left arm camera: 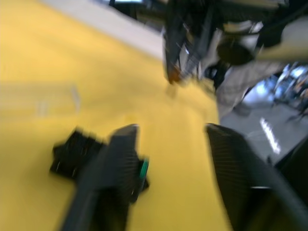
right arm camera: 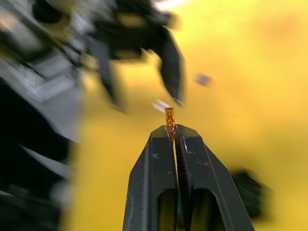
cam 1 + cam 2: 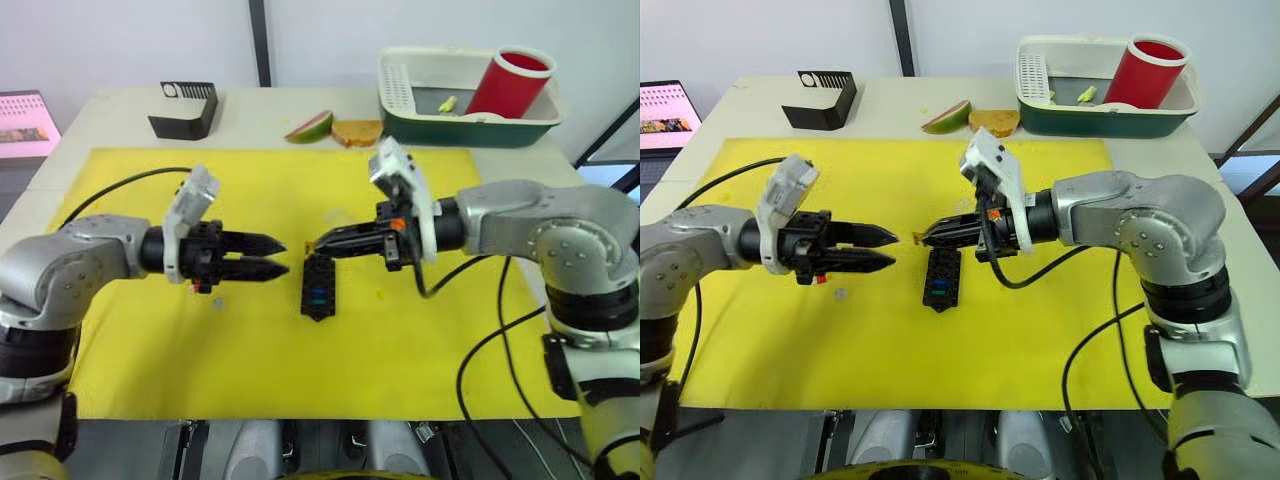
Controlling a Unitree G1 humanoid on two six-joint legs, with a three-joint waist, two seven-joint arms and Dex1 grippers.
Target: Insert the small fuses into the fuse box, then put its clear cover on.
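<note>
**Right claw pinching an orange fuse over the fuse box**

So the right claw is clamped on a tiny orange fuse, held just above the far end of the black fuse box, which sits mid-mat on the yellow mat covering the desk. The box already has a blue and a green fuse in it. The left claw is to the left of the box, fingers apart, holding nothing. One small fuse lies loose on the mat near it.

Right gripper hovers above fuse box, left gripper to the left of it.
</note>
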